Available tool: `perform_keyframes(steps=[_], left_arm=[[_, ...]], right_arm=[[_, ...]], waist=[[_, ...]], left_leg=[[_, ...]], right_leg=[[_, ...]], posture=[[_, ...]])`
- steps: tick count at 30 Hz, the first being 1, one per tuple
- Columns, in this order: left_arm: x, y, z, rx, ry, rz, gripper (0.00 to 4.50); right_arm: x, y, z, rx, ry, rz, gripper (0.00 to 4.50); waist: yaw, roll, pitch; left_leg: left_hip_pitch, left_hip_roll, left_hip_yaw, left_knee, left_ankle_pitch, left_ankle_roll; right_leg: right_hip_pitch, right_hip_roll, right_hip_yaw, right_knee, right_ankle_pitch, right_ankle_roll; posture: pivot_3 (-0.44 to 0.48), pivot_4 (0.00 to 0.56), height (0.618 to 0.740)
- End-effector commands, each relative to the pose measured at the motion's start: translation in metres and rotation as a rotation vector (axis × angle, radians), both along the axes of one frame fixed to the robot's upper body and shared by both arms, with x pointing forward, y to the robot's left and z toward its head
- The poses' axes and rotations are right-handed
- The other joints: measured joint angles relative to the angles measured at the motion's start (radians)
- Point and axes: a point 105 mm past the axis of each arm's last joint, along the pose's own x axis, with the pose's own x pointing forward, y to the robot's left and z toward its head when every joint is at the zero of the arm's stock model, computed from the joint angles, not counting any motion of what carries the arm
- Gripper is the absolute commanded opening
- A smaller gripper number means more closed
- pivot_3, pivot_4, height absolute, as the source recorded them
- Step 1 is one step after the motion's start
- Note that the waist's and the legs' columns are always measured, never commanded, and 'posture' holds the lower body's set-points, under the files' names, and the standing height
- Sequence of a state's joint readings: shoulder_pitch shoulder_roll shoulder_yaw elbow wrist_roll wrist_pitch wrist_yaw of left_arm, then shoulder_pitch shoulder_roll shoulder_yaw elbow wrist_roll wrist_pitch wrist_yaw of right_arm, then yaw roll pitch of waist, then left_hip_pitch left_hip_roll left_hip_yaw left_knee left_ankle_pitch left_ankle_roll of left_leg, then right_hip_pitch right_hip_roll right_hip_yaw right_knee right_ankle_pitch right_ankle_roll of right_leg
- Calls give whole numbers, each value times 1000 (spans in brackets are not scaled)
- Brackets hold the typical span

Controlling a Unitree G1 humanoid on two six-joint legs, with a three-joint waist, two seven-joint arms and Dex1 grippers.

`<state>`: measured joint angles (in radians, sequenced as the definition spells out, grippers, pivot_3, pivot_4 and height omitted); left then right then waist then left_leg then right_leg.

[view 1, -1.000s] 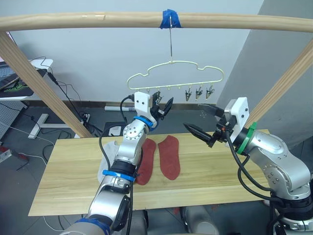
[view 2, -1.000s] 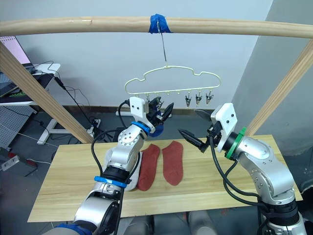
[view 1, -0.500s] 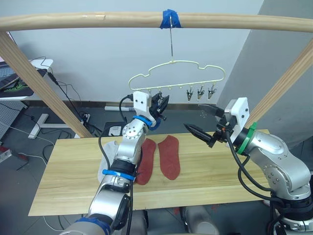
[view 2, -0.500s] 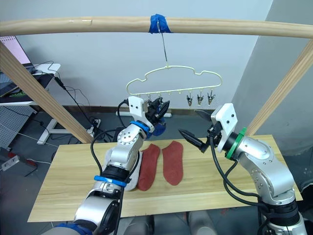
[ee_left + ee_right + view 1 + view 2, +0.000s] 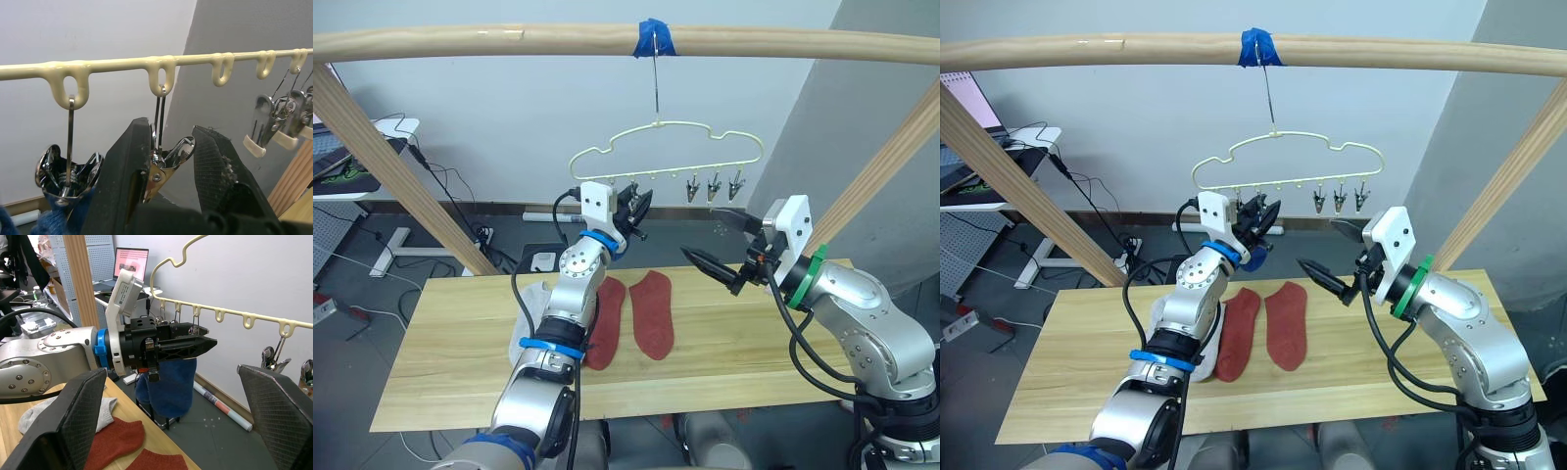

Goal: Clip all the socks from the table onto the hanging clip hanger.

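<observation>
You are pressing the left gripper (image 5: 168, 161) onto a small metal clip (image 5: 164, 159) hanging from the thin pale yellow wire clip hanger (image 5: 666, 147), its black fingers pinching the clip's handles between them. A soft blue ankle sock (image 5: 168, 384) is hanging from the neighbouring clip. The right gripper (image 5: 717, 243) is waiting beside it with fingers spread wide, holding nothing. 2 rust red socks (image 5: 651, 311) and 2 light grey ones (image 5: 63, 412) are lying on the long light wooden table (image 5: 460, 333). Because the hanger is dangling freely, you risk swinging it and letting the clip slip out.
</observation>
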<state>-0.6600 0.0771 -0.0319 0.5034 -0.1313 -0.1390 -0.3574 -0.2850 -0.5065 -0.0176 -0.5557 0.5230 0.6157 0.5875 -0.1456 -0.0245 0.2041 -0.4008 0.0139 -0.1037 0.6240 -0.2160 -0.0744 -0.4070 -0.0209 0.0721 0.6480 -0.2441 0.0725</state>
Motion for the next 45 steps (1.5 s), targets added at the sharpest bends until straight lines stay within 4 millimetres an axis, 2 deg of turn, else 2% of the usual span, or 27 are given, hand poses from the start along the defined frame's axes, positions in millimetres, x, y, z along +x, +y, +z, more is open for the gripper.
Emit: perform_keyframes(steps=[1, 5, 9, 11, 13, 15, 16, 18, 22, 25, 29, 31, 35, 38, 41, 44, 45], left_arm=[[0, -1, 15, -6, -53, 0, 641], [-1, 1, 17, -12, -55, -1, 214], [-3, 2, 20, -38, -32, -20, 213], [-5, 3, 21, -61, -2, -34, 214], [-8, 4, 22, -79, 41, -72, 214], [-14, 12, 23, -120, 152, -133, 214], [-17, 15, 23, -137, 200, -157, 214], [-24, 25, 23, -189, 346, -221, 214], [-38, 41, 30, -238, 498, -308, 214], [-44, 50, 35, -261, 547, -338, 214], [-48, 58, 31, -243, 577, -326, 214], [-48, 59, 31, -248, 579, -321, 214], [-53, 56, 33, -260, 580, -335, 214], [-56, 57, 33, -264, 585, -332, 214], [-57, 58, 33, -265, 588, -327, 214], [-58, 59, 32, -272, 590, -321, 214], [-58, 58, 32, -273, 591, -323, 214]], right_arm=[[-6, 3, 12, 3, -60, 17, 4500], [-6, 3, 9, -1, -51, 17, 4500], [-2, 1, -3, -30, -19, -3, 4500], [4, -1, -16, -80, 8, -28, 4500], [15, -5, -40, -149, 60, -84, 4500], [33, -6, -76, -229, 131, -153, 4500], [38, -4, -87, -244, 151, -168, 4500], [45, 14, -111, -288, 185, -123, 4500], [54, 41, -144, -362, 206, -53, 4500], [64, 52, -160, -380, 223, -54, 4500], [75, 66, -180, -430, 240, -49, 4500], [77, 70, -186, -445, 246, -42, 4500], [74, 79, -214, -535, 308, -28, 4500], [69, 73, -235, -610, 350, -45, 4500], [66, 69, -243, -625, 366, -43, 4500], [60, 68, -246, -615, 369, -13, 3924], [59, 67, -247, -612, 363, -6, 3573]], waist=[[0, 0, 0], [0, 0, 0], [1, 0, 0], [1, 0, 0], [0, 0, 0], [-2, 0, 0], [-6, 0, 0], [-17, 0, 0], [-28, 1, 1], [-29, 1, 1], [-25, 1, 1], [-21, 1, 1], [-18, 1, 1], [-21, 1, 1], [-19, 1, 1], [-17, 0, 1], [-17, 0, 1]], left_leg=[[0, 0, 0, 0, 0, 0], [0, 0, 0, 0, 0, 0], [0, 0, 0, 0, 0, 0], [0, 0, 0, 0, 0, 0], [0, 0, 0, 0, 0, 0], [0, 0, 0, 1, 0, 0], [1, 0, 0, 1, 0, 0], [2, 1, 0, 1, 0, 0], [3, 1, -1, 2, 0, 0], [3, 0, -2, 4, 0, 0], [3, 0, -2, 4, 0, 0], [3, 0, -2, 4, 0, 0], [3, 0, -2, 4, 0, 0], [4, 0, -2, 4, 0, 0], [7, 0, -2, 4, 1, 0], [8, 0, -2, 4, 1, 0], [8, 0, -2, 4, 1, 0]], right_leg=[[0, 0, 0, 0, 0, 0], [0, 0, 0, 0, 0, 0], [0, 0, 0, 0, 0, 0], [0, 0, 0, 0, 0, 0], [0, 0, 0, 0, 0, 0], [0, 0, 0, 1, 0, 0], [0, 0, 0, 2, 0, 0], [0, 1, 0, 3, 0, 0], [0, 1, 0, 7, 0, 0], [0, 1, 0, 9, 0, 0], [0, 1, -1, 10, 0, -1], [0, 1, -1, 10, 0, -1], [0, 1, -1, 10, 1, -3], [0, 1, 0, 11, 2, -5], [2, 1, 0, 12, 1, -3], [3, 1, 0, 14, 0, -1], [3, 1, 0, 14, 0, -1]], posture=[[-235, 170, 740], [-231, 170, 740], [-226, 169, 740], [-224, 170, 740], [-221, 169, 740], [-207, 172, 740], [-207, 172, 740], [-198, 173, 740], [-179, 173, 740], [-163, 171, 740], [-153, 172, 740], [-132, 171, 740], [-122, 170, 740], [-105, 170, 740], [-102, 171, 740], [-101, 172, 740], [-99, 173, 740]])
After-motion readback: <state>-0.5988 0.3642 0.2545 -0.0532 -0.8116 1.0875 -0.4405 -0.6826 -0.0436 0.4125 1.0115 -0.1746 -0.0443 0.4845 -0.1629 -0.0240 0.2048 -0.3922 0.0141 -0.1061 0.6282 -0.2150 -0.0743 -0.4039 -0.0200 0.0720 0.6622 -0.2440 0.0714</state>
